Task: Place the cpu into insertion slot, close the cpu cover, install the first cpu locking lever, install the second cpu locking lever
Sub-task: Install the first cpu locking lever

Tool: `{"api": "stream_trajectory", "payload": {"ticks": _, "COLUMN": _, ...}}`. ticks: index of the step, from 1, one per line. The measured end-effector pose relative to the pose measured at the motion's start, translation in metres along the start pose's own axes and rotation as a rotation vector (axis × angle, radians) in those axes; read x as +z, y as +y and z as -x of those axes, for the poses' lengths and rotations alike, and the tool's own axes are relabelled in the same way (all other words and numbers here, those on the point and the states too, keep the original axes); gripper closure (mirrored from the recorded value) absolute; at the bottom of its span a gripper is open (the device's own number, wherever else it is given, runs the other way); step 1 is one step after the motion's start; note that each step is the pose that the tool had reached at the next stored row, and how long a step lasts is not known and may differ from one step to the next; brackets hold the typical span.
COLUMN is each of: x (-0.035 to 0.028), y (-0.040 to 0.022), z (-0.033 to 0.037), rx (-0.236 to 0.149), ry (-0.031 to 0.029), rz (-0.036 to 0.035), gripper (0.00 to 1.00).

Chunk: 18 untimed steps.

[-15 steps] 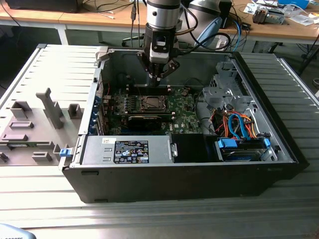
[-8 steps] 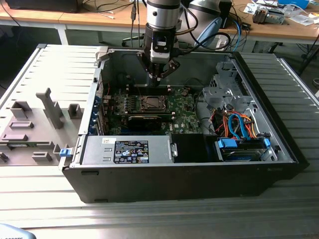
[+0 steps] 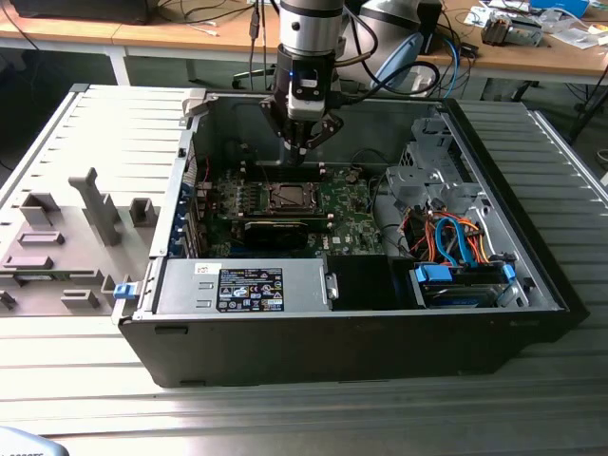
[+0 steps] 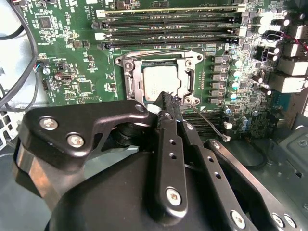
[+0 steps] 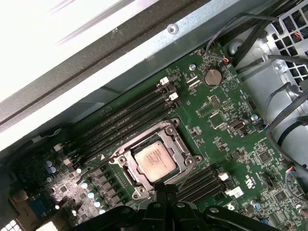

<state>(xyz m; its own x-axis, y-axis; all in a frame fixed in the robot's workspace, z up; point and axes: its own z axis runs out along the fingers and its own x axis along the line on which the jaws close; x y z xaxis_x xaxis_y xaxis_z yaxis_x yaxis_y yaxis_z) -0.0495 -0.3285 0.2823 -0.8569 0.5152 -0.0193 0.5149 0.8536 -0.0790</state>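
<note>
Grey ribbed metal is seen all around the open computer case [image 3: 351,313] in the exterior view, and wooden desks stand behind it. Inside the case a flat green board [image 3: 351,214] is laid. The insertion slot [image 3: 286,197] is seen near the middle of the board as a small square with a shiny rim. The gripper [image 3: 302,152] is held just above the slot, toward the back wall of the case. Its black fingers are drawn together to a point. To the exterior view's left of the case, grey plastic blocks [image 3: 57,237] are set on the ribbed top.

In the second wrist view, the cpu [image 4: 161,83] is seen lying flat in the insertion slot [image 4: 159,79]. It is a smooth silvery square. The cpu cover [image 4: 185,72] is laid down over it as a thin metal frame, and the chip shows through its window. Long black card slots [image 4: 168,24] run past the slot on its far side. The gripper [image 4: 166,98] is made of dull black metal bars with round screws. Its jaws are pressed shut with nothing between them, and the tip sits at the near edge of the slot, by a thin wire lever [image 4: 211,125].

In the first wrist view, the cpu [image 5: 154,161] sits square in the slot [image 5: 155,159], turned cornerwise. The cover [image 5: 175,139] lies flat around it. The gripper [image 5: 166,185] tip is seen just at the slot's edge.
</note>
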Motion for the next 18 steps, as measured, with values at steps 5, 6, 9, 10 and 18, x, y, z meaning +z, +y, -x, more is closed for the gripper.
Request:
{"api": "stream_trajectory", "payload": {"ticks": 5, "x": 0.0000, "y": 0.0000, "z": 0.0000, "rx": -0.013, "ry": -0.0011, "rz": 0.0003, "gripper": 0.89}}
{"api": "stream_trajectory", "payload": {"ticks": 6, "x": 0.0000, "y": 0.0000, "z": 0.0000, "rx": -0.016, "ry": -0.0012, "rz": 0.0004, "gripper": 0.89}}
{"api": "stream_trajectory", "payload": {"ticks": 9, "x": 0.0000, "y": 0.0000, "z": 0.0000, "rx": -0.025, "ry": -0.0020, "rz": 0.0005, "gripper": 0.89}}
{"api": "stream_trajectory", "payload": {"ticks": 10, "x": 0.0000, "y": 0.0000, "z": 0.0000, "rx": -0.027, "ry": -0.0022, "rz": 0.0006, "gripper": 0.89}}
{"api": "stream_trajectory", "payload": {"ticks": 18, "x": 0.0000, "y": 0.0000, "z": 0.0000, "rx": -0.049, "ry": -0.0039, "rz": 0.0010, "gripper": 0.89}}
